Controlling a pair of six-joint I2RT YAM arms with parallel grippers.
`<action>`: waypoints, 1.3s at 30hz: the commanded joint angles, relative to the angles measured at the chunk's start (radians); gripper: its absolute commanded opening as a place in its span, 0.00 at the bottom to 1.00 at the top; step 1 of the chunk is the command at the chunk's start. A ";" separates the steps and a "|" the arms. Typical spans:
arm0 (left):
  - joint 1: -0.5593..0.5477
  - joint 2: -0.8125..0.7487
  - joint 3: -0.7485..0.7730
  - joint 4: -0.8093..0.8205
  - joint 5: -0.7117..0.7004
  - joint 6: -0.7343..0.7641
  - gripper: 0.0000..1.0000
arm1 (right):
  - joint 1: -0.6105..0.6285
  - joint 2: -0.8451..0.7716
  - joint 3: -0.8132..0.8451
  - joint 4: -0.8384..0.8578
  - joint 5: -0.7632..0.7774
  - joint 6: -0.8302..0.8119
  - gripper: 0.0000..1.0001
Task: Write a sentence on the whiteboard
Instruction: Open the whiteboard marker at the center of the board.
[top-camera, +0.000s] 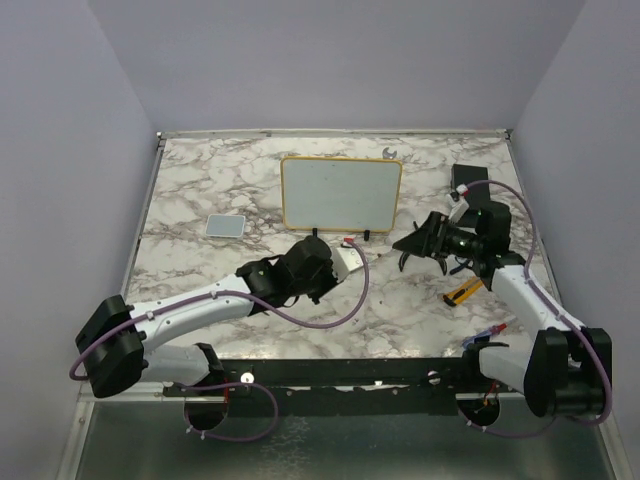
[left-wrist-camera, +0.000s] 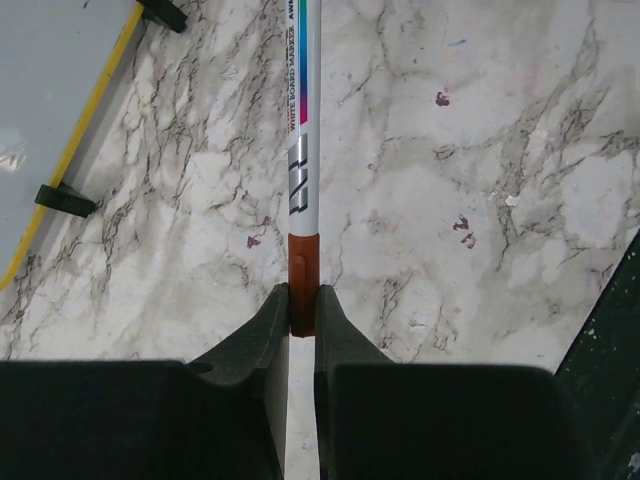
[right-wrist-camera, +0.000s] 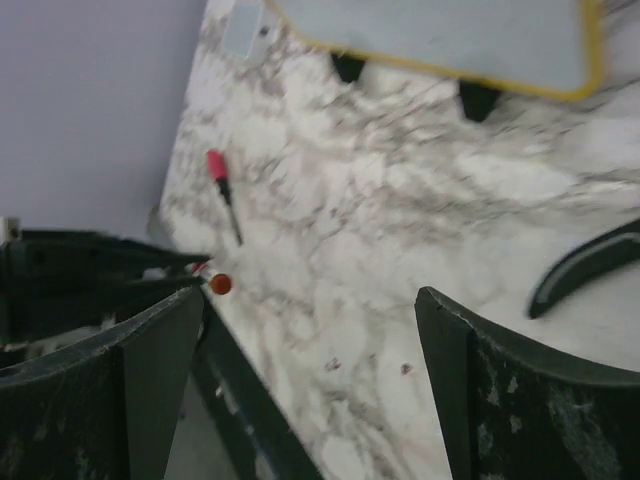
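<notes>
Foreground, L wrist view: L gripper clenched on the red-brown end cap of a whiteboard marker. Both black fingers press the cap from either side. Marker barrel is white w/ a rainbow stripe and runs straight away from the claw, far end cut off by the frame edge. It is lifted off the surface.

Centre, top view: the whiteboard stands on small black feet at far-centre of the marble table. Yellow-orange frame, face an even pale grey. L claw sits just in front of the board's near edge, toward its R foot. In L wrist view the board lies L of the marker, apart from it.

R side: R gripper released, jaws wide apart, hovering near the board's R corner.

Misc.: grey square pad lies L of the board, apart. A yellow-and-black tool lies under the R arm. R wrist view (blurred) shows a thin red-capped item on the marble.
</notes>
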 joint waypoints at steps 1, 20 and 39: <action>-0.008 -0.023 -0.018 0.006 0.139 0.033 0.00 | 0.114 0.081 0.026 0.043 -0.348 0.063 0.90; -0.010 -0.067 0.025 -0.084 0.151 0.070 0.00 | 0.365 0.218 0.182 -0.150 -0.294 -0.086 0.68; -0.009 -0.056 0.044 -0.107 0.148 0.083 0.00 | 0.473 0.292 0.209 -0.114 -0.246 -0.085 0.51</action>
